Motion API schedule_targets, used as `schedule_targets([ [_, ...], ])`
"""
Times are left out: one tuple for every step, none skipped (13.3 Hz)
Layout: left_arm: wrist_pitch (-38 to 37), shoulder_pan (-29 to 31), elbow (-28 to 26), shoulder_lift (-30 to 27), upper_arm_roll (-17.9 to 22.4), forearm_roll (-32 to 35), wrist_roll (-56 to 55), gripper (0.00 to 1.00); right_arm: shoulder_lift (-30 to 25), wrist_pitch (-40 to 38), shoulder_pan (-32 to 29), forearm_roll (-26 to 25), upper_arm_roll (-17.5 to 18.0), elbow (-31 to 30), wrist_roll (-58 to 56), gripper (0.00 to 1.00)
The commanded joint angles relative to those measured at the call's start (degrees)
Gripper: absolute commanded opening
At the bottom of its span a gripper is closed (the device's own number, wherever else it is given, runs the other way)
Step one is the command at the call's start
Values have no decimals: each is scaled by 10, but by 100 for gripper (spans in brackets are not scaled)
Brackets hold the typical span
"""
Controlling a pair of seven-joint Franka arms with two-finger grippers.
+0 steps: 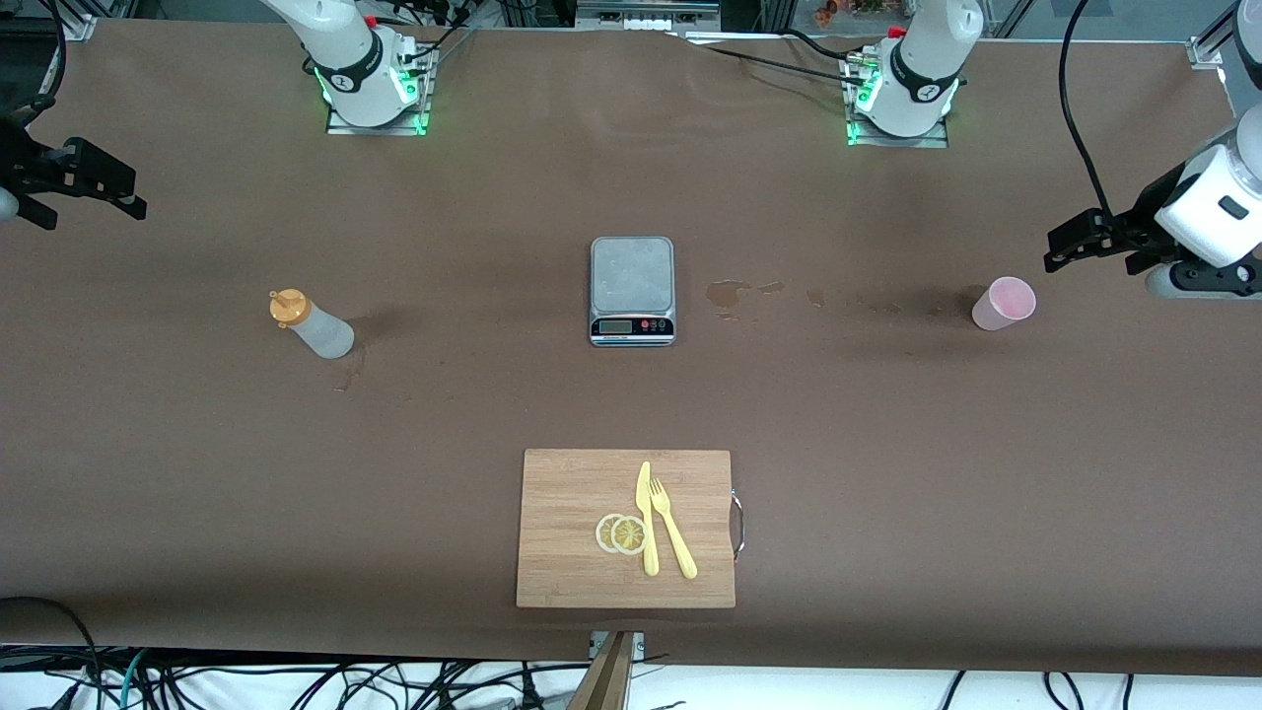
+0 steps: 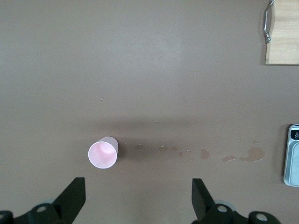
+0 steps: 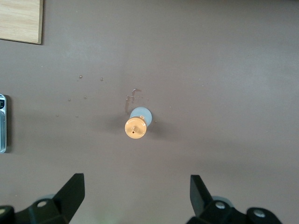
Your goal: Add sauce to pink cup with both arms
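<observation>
Brown desk (image 1: 473, 414): carries everything.
Sauce bottle (image 1: 312, 324): upright, toward the right arm's end.
Pink cup (image 1: 1004, 303): upright, toward the left arm's end.
Grey scale (image 1: 632, 290): between bottle and cup.
Cutting board (image 1: 625, 528): nearer the camera than the scale; yellow knife (image 1: 647, 517), fork (image 1: 672, 527), lemon slices (image 1: 621, 533) on it.
Left gripper (image 1: 1085, 240): wide open, empty, over the desk near the cup.
Right gripper (image 1: 99, 182): wide open, empty, at its end.

Brown table (image 1: 473, 414), four things sitting on it.
You've got the sauce (image 1: 312, 323) upright toward the right arm's end, the pink cup (image 1: 1004, 303) upright toward the left arm's end, a grey scale (image 1: 632, 290) between them, wet spills beside the scale, and a wooden cutting board (image 1: 572, 532) nearest the front camera.
</observation>
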Motion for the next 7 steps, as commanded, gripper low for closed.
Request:
schedule_targets([
  [-18,35,9,26,-2,13,-3,100,3,-5,-1,9,1,12,3,100],
  [-20,44,7,27,-1,12,-5,100,3,-7,-1,9,0,12,2,100],
  [-22,64,3,28,-1,12,-2,100,3,-7,-1,9,0,12,1,100],
  [-23,82,-2,28,-2,11,7,100,3,-6,-1,9,0,12,1,100],
  [-23,99,-13,29,-2,9,9,100,3,-6,-1,9,0,12,2,100],
  [-21,109,-28,29,-2,8,30,100,3,-8,-1,9,0,12,2,100],
  [-17,123,-44,29,-2,8,67,100,3,-9,-1,9,0,12,2,100],
])
